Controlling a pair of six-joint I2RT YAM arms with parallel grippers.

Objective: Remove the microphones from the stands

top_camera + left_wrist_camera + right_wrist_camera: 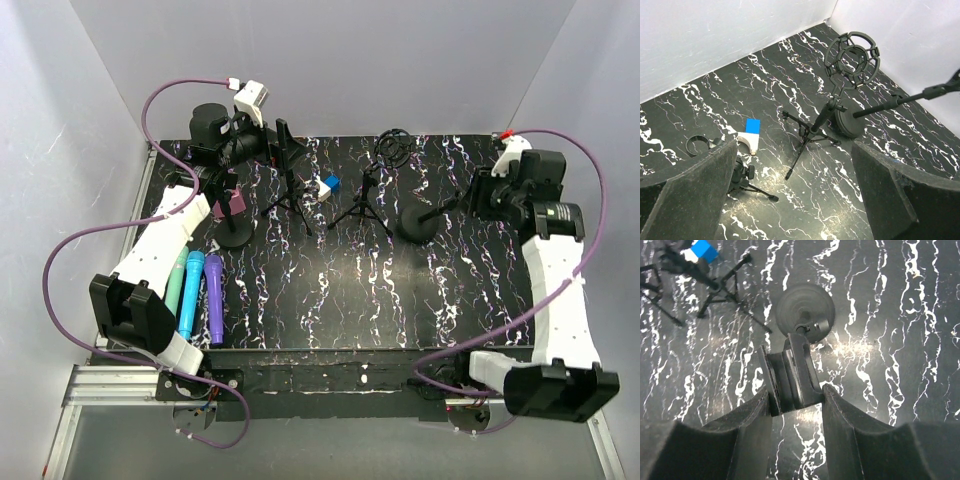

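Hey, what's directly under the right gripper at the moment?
The stand's clip, with no microphone in it, is clamped in the right gripper. Below it, the stand's round base is tipped up off the marbled table. The gripper hides the table directly beneath it.

My black marbled table (330,300) carries three microphones (192,295) lower left (teal, blue, purple), a tripod (362,210) upper middle, and a round-based stand (415,225) beside it.

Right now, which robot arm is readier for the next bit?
Probably right. The right gripper is clamped on the black holder atop the round-base stand; the left gripper hangs open, holding nothing.
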